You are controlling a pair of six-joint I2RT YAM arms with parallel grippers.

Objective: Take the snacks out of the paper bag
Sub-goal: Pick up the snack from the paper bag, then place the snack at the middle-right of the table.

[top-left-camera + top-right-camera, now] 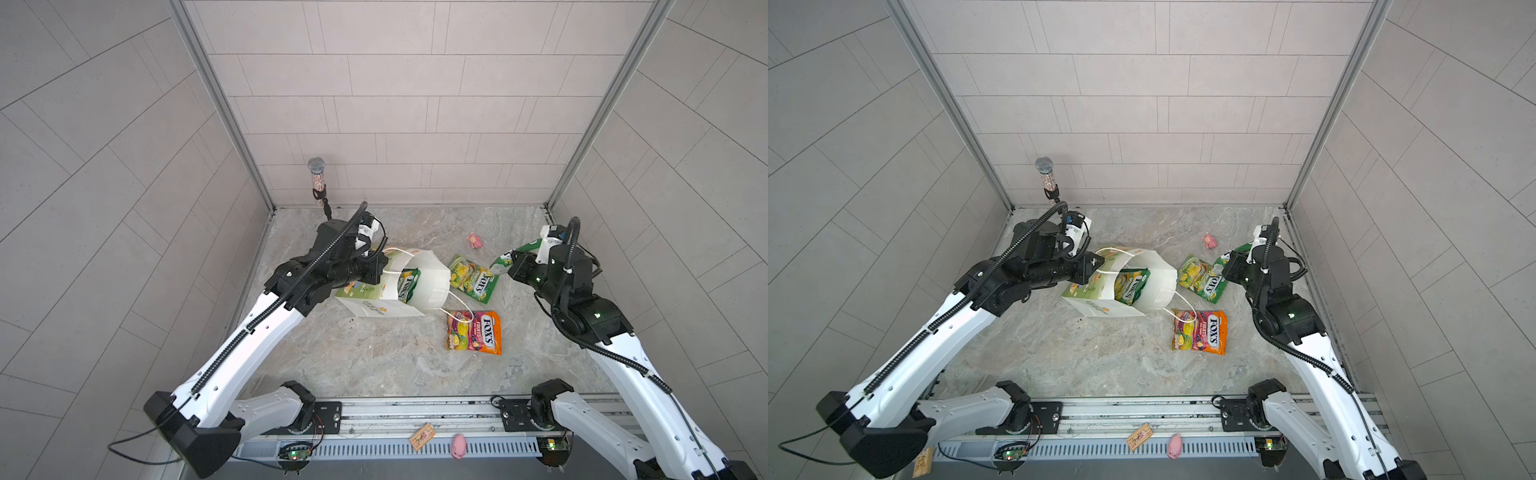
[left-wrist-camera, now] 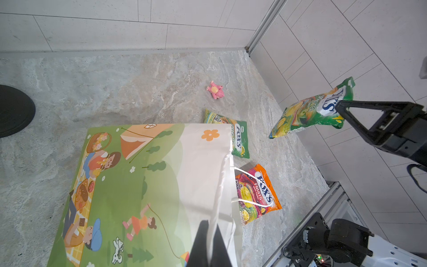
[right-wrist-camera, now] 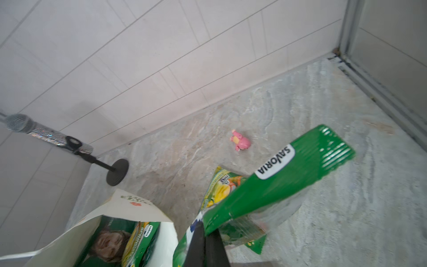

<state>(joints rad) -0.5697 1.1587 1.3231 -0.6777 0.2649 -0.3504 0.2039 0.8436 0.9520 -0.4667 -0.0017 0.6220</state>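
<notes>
Leaning over on the worktop (image 1: 374, 365), the paper bag (image 1: 432, 278) runs its long axis left to right, mouth turned up toward the right arm; the left pincer (image 2: 211, 225) is clamped on its rim. The right pincer (image 2: 339, 106) grips a yellow-green FOX'S packet (image 2: 309, 113) clear of the worktop. A second FOX'S packet (image 1: 409, 284) stands inside the bag, its lower half hidden by the bag's side.

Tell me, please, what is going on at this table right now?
Two robot arms are emptying a paper bag of snacks. The left pincer is shut on the tipped bag's mouth. The right pincer grips a green FOX'S packet in the air, clear of the bag. A yellow-green packet and an orange packet lie on the table; another FOX'S packet shows inside the bag.
</notes>
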